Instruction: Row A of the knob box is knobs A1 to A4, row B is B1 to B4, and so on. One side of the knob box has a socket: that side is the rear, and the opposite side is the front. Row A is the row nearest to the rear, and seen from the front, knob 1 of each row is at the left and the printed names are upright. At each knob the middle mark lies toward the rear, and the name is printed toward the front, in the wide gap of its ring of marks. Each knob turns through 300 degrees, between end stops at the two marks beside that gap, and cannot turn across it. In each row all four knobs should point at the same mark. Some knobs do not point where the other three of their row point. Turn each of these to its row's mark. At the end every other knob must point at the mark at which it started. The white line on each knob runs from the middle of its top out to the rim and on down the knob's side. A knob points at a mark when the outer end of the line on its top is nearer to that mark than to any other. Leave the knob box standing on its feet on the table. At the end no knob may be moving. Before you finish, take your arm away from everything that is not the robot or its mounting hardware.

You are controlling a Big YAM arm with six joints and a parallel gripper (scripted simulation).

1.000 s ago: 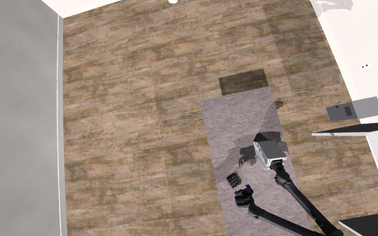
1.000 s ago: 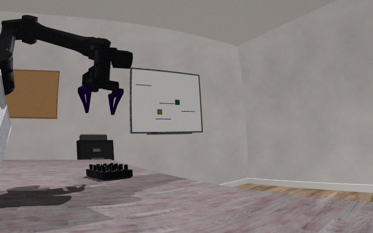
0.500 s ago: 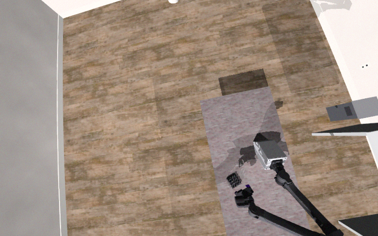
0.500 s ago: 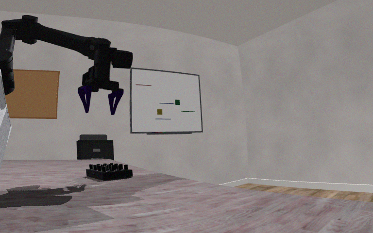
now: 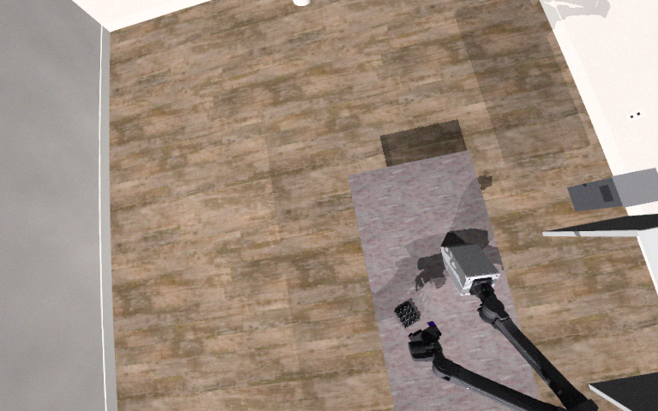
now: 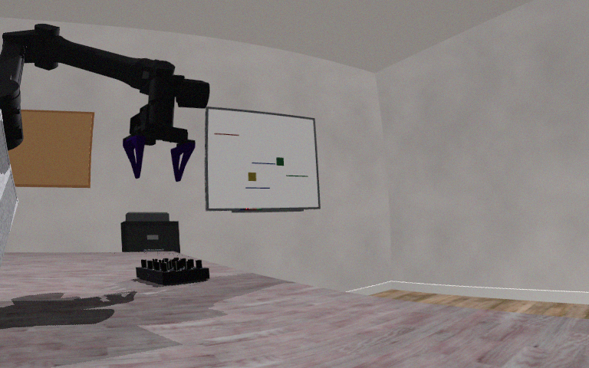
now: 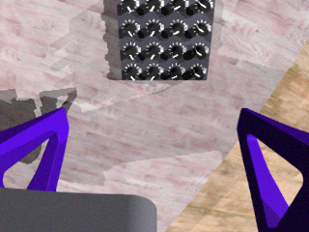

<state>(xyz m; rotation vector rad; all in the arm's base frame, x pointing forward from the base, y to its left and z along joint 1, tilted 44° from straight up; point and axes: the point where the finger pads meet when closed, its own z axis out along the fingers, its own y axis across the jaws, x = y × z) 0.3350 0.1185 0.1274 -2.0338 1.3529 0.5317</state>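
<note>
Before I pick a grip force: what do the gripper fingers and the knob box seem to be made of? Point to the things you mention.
The gripper fingers (image 6: 136,158) look like matte purple plastic, with soft shading. The knob box (image 5: 406,313) (image 6: 164,276) (image 7: 165,41) looks dark and dull, perhaps plastic or painted metal; I can't tell which.

knob box (image 7: 164,43) cut off by wrist view's top edge, knob names too small to read

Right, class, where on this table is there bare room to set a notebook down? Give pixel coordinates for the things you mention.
The tabletop (image 5: 412,208) is bare toward its far end in the top view, beyond the white-and-gray box (image 5: 470,259). It is crowded where the knob box (image 5: 405,312) (image 6: 173,275) (image 7: 164,41) sits near the open gripper (image 5: 430,328) (image 6: 157,179) (image 7: 154,112).
</note>
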